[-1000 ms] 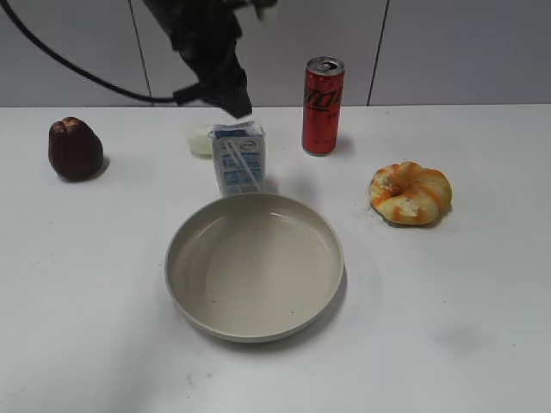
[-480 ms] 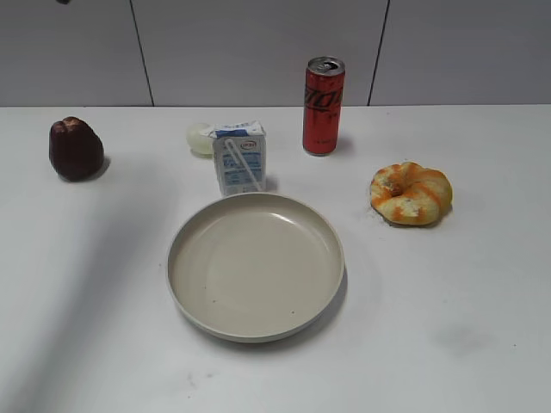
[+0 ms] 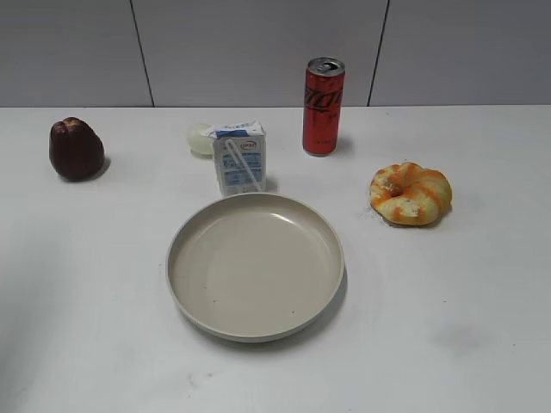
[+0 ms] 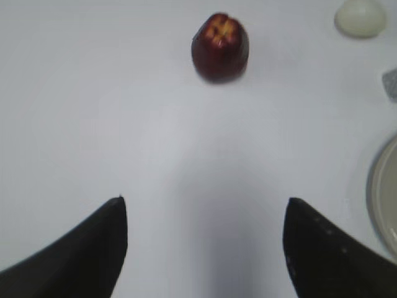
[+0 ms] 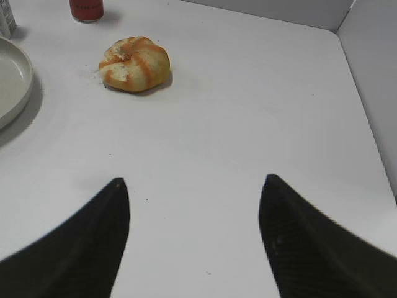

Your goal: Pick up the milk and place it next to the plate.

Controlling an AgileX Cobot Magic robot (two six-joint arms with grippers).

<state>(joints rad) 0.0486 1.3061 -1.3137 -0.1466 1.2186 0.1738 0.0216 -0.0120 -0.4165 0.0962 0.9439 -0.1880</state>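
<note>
The milk point(image 3: 239, 159), a small white carton with blue print and a straw, stands upright just behind the plate's far rim. The beige plate point(image 3: 256, 267) lies at the table's middle and holds nothing. Neither gripper shows in the exterior view. My left gripper point(image 4: 205, 205) is open and empty above bare table, with the plate's rim point(image 4: 386, 192) at the right edge and a grey corner of the milk point(image 4: 391, 84) above it. My right gripper point(image 5: 193, 180) is open and empty over bare table. The plate's rim point(image 5: 12, 81) and the milk's edge point(image 5: 5, 18) show far left.
A red can point(image 3: 323, 105) stands behind and right of the milk. A pale egg-shaped object point(image 3: 200, 138) lies at the milk's back left. A dark red fruit point(image 3: 76, 148) sits far left, and an orange-and-yellow donut point(image 3: 411, 194) at the right. A wall point(image 5: 372, 74) borders the table's right side.
The left arm, which hung just above the milk a second ago, has left the exterior view. The milk stands free in the same spot.
</note>
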